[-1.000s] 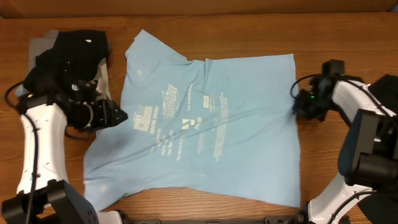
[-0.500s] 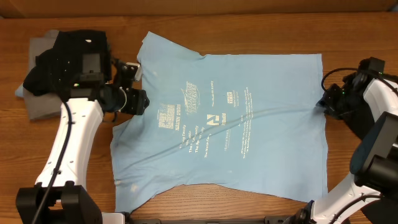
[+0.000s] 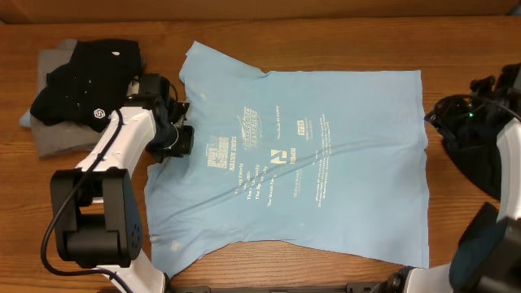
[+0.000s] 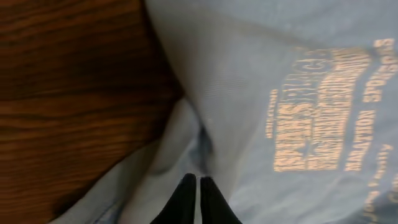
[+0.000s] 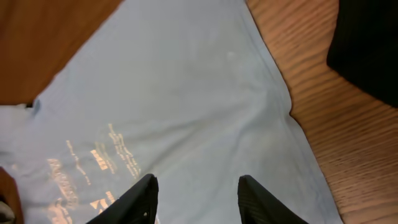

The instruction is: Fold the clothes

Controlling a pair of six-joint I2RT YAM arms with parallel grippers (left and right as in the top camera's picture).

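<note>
T-shirt [image 3: 309,163], light blue, spread print-up mid-table [image 3: 326,32] | left gripper [image 4: 194,182] fingers together at sleeve fold (cloth caught? I cannot tell) | right gripper [image 5: 196,180] fingers apart, empty, above hem | risk: I lift, shallow pinch slips, sleeve bunches.

Seemingly a robotics lab workbench: a wood-grain table [image 3: 326,37], the cabled left arm [image 3: 110,155] at nine o'clock, the right arm [image 3: 488,159] at three, dark shirts [image 3: 85,85] piled at ten.
</note>
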